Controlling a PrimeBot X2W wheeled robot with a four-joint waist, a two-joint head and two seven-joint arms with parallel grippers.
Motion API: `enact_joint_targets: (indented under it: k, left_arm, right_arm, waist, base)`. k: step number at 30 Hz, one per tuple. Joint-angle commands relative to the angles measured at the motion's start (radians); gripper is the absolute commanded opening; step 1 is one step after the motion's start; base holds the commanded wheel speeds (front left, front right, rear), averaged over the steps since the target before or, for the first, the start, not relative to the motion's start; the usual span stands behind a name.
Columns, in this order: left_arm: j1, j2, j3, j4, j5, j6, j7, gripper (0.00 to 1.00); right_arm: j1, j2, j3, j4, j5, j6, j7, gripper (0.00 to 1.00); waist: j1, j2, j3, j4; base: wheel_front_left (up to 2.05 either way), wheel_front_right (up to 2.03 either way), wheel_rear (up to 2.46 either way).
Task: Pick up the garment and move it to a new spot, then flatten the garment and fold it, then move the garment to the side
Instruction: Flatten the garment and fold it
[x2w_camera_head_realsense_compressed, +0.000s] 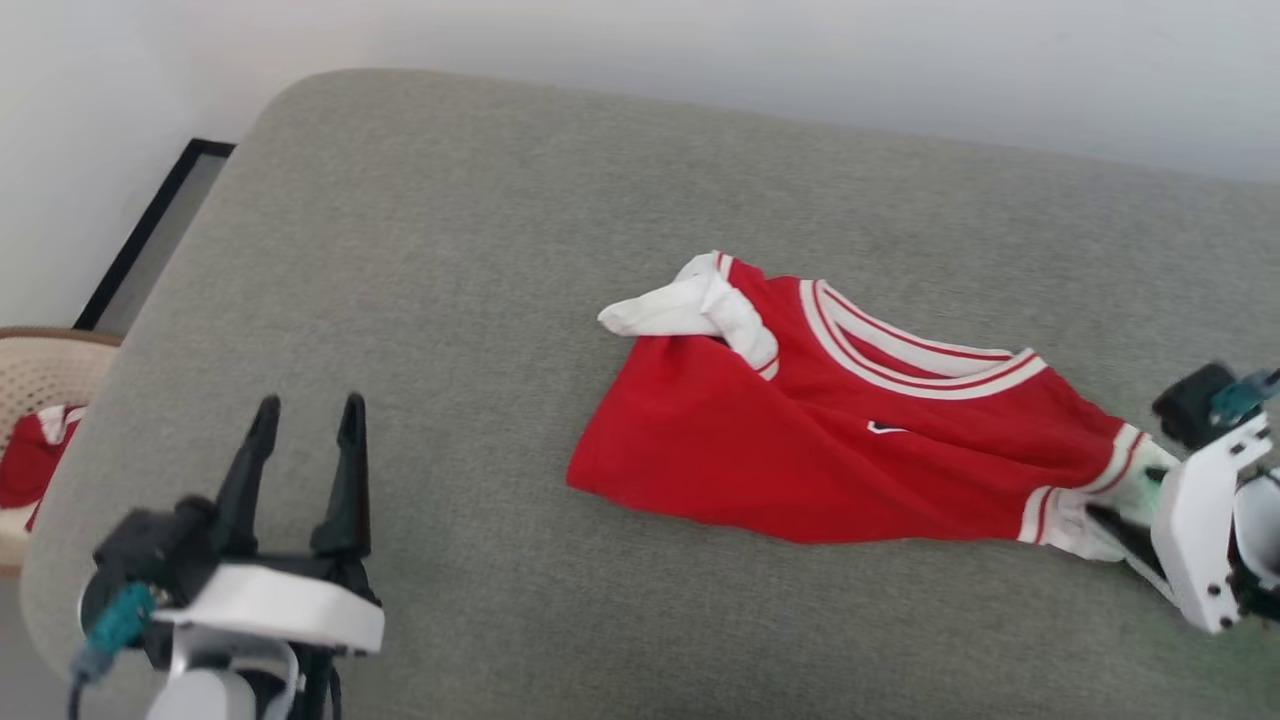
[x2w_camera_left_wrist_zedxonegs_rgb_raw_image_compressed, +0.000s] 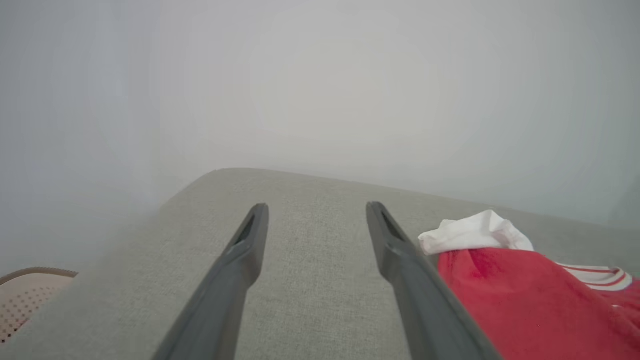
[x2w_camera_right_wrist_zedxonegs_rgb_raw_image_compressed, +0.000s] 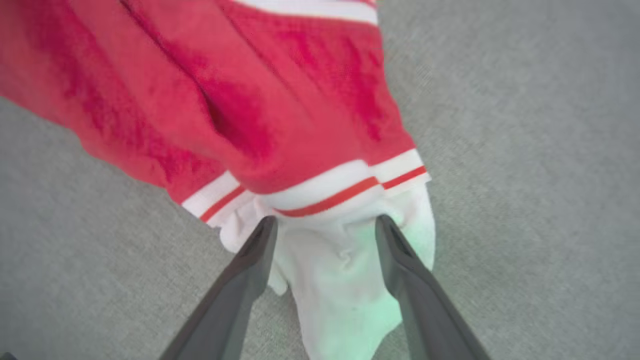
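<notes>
Shirt lay rumpled at the cushion's three o'clock. Right hand straddled its four o'clock sleeve, spread wide, nothing gripped; left hand open, empty. Release step, I reckoned: next, leave that sleeve and pull away.

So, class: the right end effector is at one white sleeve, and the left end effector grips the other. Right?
No: the left end effector grips nothing; the left wrist view shows it open over the cushion, beside the garment.
</notes>
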Motion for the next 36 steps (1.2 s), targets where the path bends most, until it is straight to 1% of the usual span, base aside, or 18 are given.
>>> enact_joint_targets:
  k: [1,6,10,13,14,19,22,25,26,30,32,33,35,36]
  left_arm:
    - [-0.029,0.015,-0.003,-0.011,-0.02,-0.015,0.03,1.0]
    - [-0.101,0.07,-0.022,-0.025,-0.072,-0.04,0.152,1.0]
    - [-0.186,0.118,-0.056,-0.032,-0.136,-0.055,0.28,1.0]
    - [-0.246,0.159,-0.09,-0.01,-0.196,-0.058,0.417,1.0]
    - [-0.267,0.164,-0.102,-0.002,-0.221,-0.06,0.468,1.0]
    - [-0.339,0.222,-0.173,0.04,-0.309,-0.063,0.692,1.0]
    - [-0.367,0.235,-0.212,0.084,-0.34,-0.061,0.816,1.0]
    - [-0.397,0.244,-0.239,0.137,-0.359,-0.031,0.942,1.0]
    - [-0.397,0.244,-0.239,0.137,-0.359,-0.031,0.942,1.0]
    - [-0.439,0.239,-0.28,0.22,-0.362,0.022,1.096,1.0]
    - [-0.464,0.231,-0.293,0.27,-0.361,0.044,1.153,1.0]
    - [-0.476,0.228,-0.303,0.295,-0.358,0.046,1.169,1.0]
    - [-0.499,0.209,-0.306,0.354,-0.36,0.065,1.19,1.0]
    - [-0.509,0.206,-0.318,0.385,-0.352,0.065,1.197,1.0]
  right_arm:
    - [0.019,0.011,-0.04,-0.017,0.009,-0.001,-0.023,1.0]
    - [0.081,0.056,-0.18,-0.087,-0.021,-0.001,-0.102,1.0]
    - [0.146,0.122,-0.322,-0.138,-0.088,-0.001,-0.178,1.0]
    - [0.199,0.193,-0.433,-0.179,-0.158,-0.001,-0.242,1.0]
    - [0.217,0.219,-0.467,-0.194,-0.188,-0.001,-0.259,1.0]
    - [0.29,0.359,-0.617,-0.274,-0.313,-0.001,-0.329,1.0]
    - [0.317,0.443,-0.695,-0.315,-0.378,-0.001,-0.383,1.0]
    - [0.337,0.523,-0.75,-0.34,-0.434,-0.001,-0.426,1.0]
    - [0.337,0.523,-0.75,-0.34,-0.434,-0.001,-0.426,1.0]
    - [0.347,0.596,-0.79,-0.348,-0.481,-0.001,-0.45,1.0]
    - [0.343,0.618,-0.793,-0.346,-0.488,-0.001,-0.455,1.0]
    - [0.34,0.623,-0.789,-0.346,-0.492,-0.001,-0.454,1.0]
    - [0.329,0.635,-0.79,-0.344,-0.491,-0.001,-0.456,1.0]
    - [0.325,0.638,-0.789,-0.342,-0.492,-0.001,-0.454,1.0]
  waist:
    - [0.0,0.0,-0.008,-0.026]
    - [0.0,0.0,-0.013,-0.088]
    - [0.0,0.0,-0.012,-0.139]
    - [0.0,0.0,-0.012,-0.178]
    - [0.0,0.0,-0.011,-0.191]
    - [0.0,0.0,-0.006,-0.255]
    - [0.0,0.0,0.0,-0.286]
    - [0.0,0.0,0.004,-0.312]
    - [0.0,0.0,0.004,-0.312]
    - [0.0,0.0,0.011,-0.34]
    - [0.0,0.0,0.015,-0.35]
    - [0.0,0.0,0.018,-0.356]
    - [0.0,0.0,0.023,-0.366]
    - [0.0,0.0,0.025,-0.371]
  base:
    - [0.0,0.0,0.0]
    - [0.0,0.0,0.0]
    - [0.0,0.0,0.0]
    - [0.0,0.0,0.0]
    - [0.0,0.0,0.0]
    - [0.0,0.0,0.0]
    - [0.0,0.0,0.0]
    - [0.0,0.0,0.0]
    - [0.0,0.0,0.0]
    - [0.0,0.0,0.0]
    - [0.0,0.0,0.0]
    - [0.0,0.0,0.0]
    - [0.0,0.0,0.0]
    - [0.0,0.0,0.0]
